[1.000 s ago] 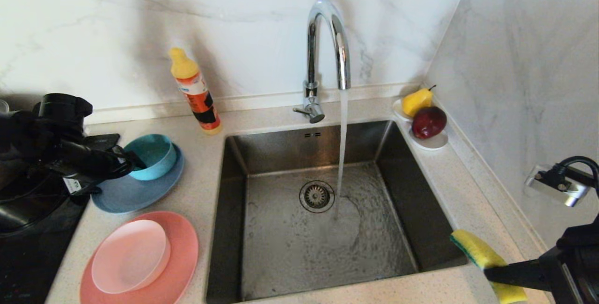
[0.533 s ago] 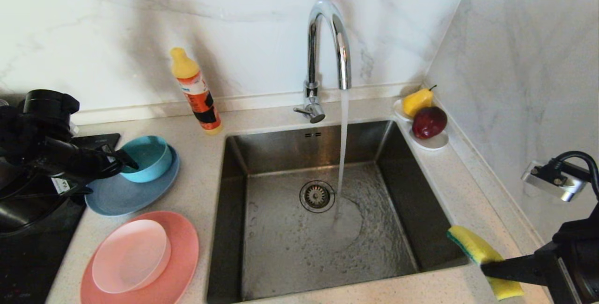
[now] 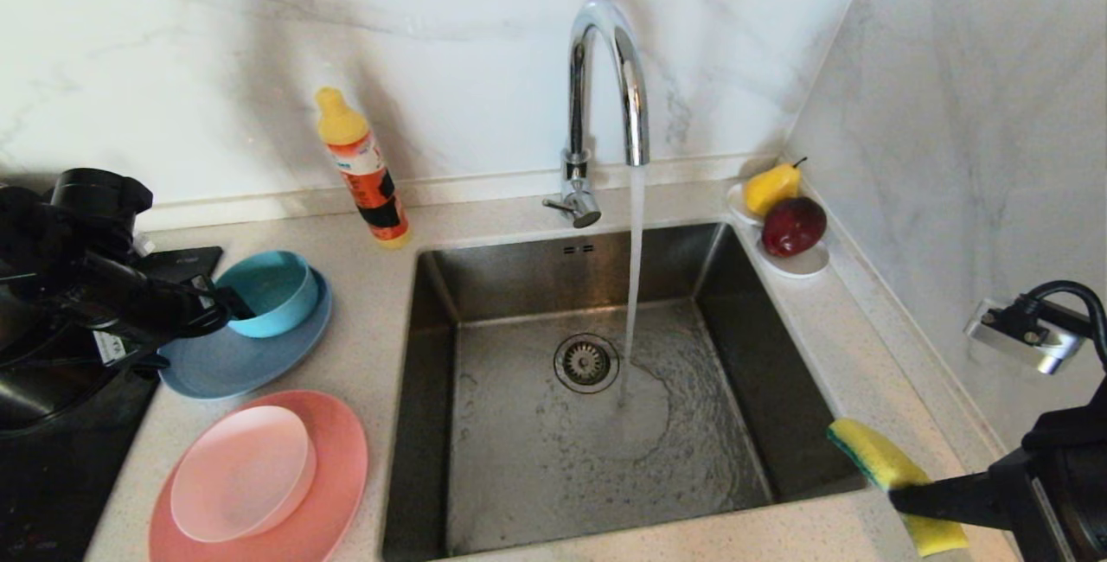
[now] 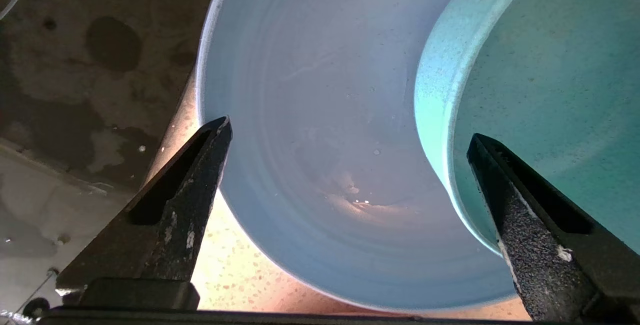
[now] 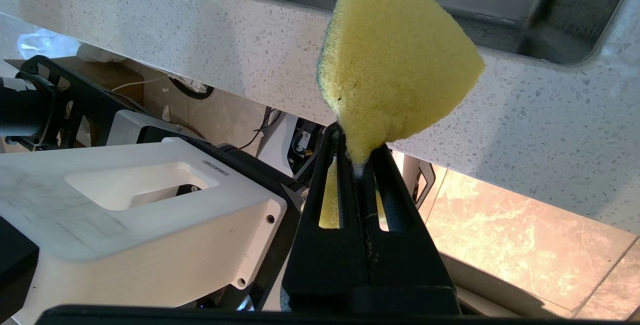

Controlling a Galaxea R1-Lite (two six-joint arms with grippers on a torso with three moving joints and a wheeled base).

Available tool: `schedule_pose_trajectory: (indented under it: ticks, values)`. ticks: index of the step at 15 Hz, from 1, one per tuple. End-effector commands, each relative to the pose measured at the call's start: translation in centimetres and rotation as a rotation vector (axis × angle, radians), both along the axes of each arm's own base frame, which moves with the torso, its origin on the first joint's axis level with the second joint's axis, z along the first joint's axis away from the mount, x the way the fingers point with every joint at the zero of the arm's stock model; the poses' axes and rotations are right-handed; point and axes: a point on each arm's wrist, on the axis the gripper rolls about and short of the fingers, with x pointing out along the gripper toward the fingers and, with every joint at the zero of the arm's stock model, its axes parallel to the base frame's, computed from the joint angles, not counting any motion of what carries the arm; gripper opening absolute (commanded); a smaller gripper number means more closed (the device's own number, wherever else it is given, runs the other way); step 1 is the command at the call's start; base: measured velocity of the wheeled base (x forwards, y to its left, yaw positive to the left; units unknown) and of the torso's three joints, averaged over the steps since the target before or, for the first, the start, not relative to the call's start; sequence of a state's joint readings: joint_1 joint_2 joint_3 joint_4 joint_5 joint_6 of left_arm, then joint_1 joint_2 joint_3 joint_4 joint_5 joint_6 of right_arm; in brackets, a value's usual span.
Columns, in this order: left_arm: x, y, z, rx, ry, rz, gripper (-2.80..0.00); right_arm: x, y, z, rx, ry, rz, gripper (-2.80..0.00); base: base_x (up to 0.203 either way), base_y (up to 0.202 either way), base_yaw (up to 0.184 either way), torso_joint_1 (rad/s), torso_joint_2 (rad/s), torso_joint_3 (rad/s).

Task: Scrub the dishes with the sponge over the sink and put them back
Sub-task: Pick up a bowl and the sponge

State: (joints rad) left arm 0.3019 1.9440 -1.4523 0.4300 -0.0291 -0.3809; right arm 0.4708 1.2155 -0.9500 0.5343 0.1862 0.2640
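Note:
The teal bowl (image 3: 272, 290) stands on the grey-blue plate (image 3: 233, 363), left of the sink (image 3: 536, 277). In front of them the pale pink bowl (image 3: 238, 471) lies on the salmon-pink plate (image 3: 337, 467). My left gripper (image 3: 220, 307) is open at the teal bowl's left rim. In the left wrist view the gripper (image 4: 347, 135) has one finger over the bowl (image 4: 550, 65) and the other at the plate's (image 4: 320, 115) edge. My right gripper (image 3: 899, 497) is shut on the yellow sponge (image 3: 873, 454) over the sink's front right corner. The sponge (image 5: 395, 60) sticks out past the gripper (image 5: 357, 150).
Water runs from the chrome faucet (image 3: 605, 69) into the basin beside the drain (image 3: 585, 362). An orange detergent bottle (image 3: 361, 171) stands at the back. A white dish with a pear and an apple (image 3: 800, 264) sits back right. A black cooktop (image 3: 52, 475) lies far left.
My left gripper has drawn back a little to the left, and the teal bowl and grey-blue plate sit slightly further left. The right gripper with the sponge has barely moved.

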Motion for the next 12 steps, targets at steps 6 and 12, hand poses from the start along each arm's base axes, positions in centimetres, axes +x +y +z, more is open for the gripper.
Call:
schedule_pose_trajectory:
  ticks: [6, 12]
  values:
    - [0.34, 0.12, -1.35, -0.011, 0.042, 0.001, -2.80, 0.16, 0.03, -0.05, 0.001, 0.009, -0.009, -2.80, 0.000, 0.000, 0.000, 0.000, 0.00, 0.000]
    - [-0.03, 0.83, -0.90, -0.002, 0.040, 0.012, -2.80, 0.45, 0.18, -0.12, 0.000, 0.016, -0.006, -2.80, 0.000, 0.000, 0.000, 0.000, 0.00, 0.000]
